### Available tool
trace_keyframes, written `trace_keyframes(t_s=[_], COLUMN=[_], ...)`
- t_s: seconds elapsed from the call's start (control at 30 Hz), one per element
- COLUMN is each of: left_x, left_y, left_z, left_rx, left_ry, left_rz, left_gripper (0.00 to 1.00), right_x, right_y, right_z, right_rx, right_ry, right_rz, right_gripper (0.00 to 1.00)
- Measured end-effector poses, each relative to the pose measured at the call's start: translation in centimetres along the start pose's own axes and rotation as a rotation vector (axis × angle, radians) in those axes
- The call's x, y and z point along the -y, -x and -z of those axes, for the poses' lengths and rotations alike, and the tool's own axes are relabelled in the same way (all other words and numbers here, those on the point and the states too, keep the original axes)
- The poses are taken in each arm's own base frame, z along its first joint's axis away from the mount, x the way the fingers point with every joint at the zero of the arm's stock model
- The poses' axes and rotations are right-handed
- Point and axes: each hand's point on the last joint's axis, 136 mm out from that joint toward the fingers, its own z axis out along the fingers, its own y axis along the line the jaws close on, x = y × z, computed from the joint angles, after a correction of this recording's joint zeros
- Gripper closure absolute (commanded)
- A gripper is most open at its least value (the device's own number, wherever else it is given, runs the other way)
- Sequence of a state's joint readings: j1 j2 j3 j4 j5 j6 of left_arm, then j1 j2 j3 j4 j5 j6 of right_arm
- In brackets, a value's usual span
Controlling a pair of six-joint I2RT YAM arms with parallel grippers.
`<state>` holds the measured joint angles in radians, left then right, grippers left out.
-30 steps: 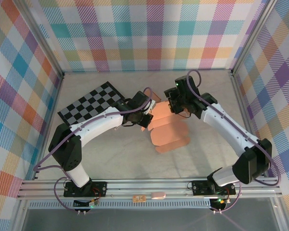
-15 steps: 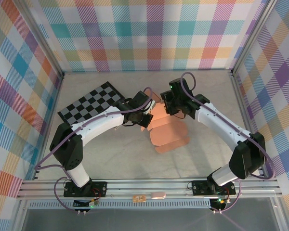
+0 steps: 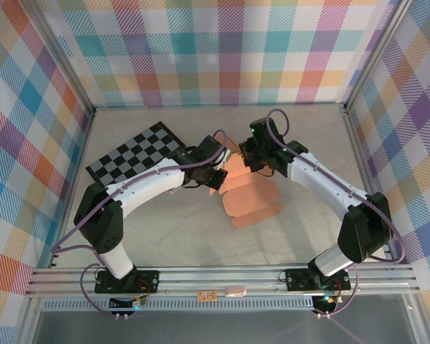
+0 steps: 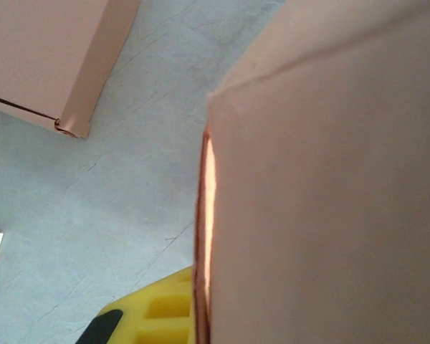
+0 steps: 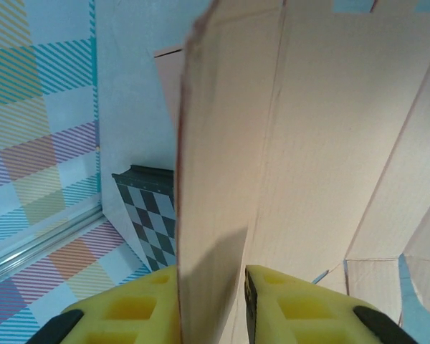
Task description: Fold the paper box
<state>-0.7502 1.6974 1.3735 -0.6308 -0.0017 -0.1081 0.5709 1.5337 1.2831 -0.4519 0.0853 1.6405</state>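
Observation:
The paper box (image 3: 249,197) is a salmon card blank lying partly unfolded at mid-table. My left gripper (image 3: 216,176) is at its left edge, shut on a raised flap (image 4: 322,186). One yellow finger (image 4: 154,312) shows beside that flap and the other is hidden behind it. My right gripper (image 3: 254,162) is at the box's far end. It is open, its jaws narrow around an upright flap (image 5: 215,179). The left finger touches the card and a small gap remains at the right finger (image 5: 272,294).
A black-and-white checkered mat (image 3: 136,154) lies at the back left, also visible past the flap as the checkered mat (image 5: 147,208). Plaid walls (image 3: 222,50) close in three sides. An aluminium rail (image 3: 222,276) runs along the near edge.
My right gripper has shifted left onto the box's far flap and its jaws have narrowed around it. The left arm and its grip have not changed.

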Motion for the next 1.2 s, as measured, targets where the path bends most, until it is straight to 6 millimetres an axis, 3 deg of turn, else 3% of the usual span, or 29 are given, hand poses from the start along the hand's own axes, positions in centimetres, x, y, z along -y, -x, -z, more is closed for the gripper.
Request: trace_keyframes(t_s=[0.4,0.57,0.63,0.67,0.8,0.87,0.97,1.13,1.2], left_x=[-0.1,-0.1,-0.2,-0.2,-0.4,-0.3,-0.1,-1.0,-1.8], left_y=[-0.5,-0.5,-0.4,-0.4,-0.2,0.2,1.5,4.4,5.7], left_z=[0.0,0.0,0.0,0.0,0.4,1.5,4.7,11.2,12.4], left_rx=[-0.020,-0.020,-0.017,-0.016,-0.006,0.022,0.103,0.263,0.300], left_ry=[0.005,0.005,0.008,0.012,0.020,0.012,-0.017,-0.103,-0.137], left_rz=[0.000,0.000,0.000,-0.002,0.024,0.047,0.105,0.264,0.327], left_gripper=[1.00,1.00,0.73,0.65,0.45,0.42,0.38,0.52,0.54], right_x=[0.4,0.4,0.5,0.5,0.5,0.5,0.5,0.4,0.3], right_y=[-0.2,-0.2,-0.2,-0.2,-0.1,-0.1,0.1,0.3,0.3], right_z=[-0.5,-0.5,-0.5,-0.5,-0.5,-0.5,-0.5,-0.5,-0.7], right_rx=[-0.014,-0.013,-0.013,-0.012,-0.012,-0.012,-0.011,-0.018,-0.023], right_ry=[-0.010,-0.011,-0.015,-0.017,-0.017,-0.017,-0.017,-0.034,-0.041], right_rz=[-0.001,-0.002,-0.002,-0.001,-0.006,-0.007,-0.013,-0.036,-0.038], right_gripper=[0.78,0.88,0.93,0.95,1.00,1.00,1.00,1.00,1.00])
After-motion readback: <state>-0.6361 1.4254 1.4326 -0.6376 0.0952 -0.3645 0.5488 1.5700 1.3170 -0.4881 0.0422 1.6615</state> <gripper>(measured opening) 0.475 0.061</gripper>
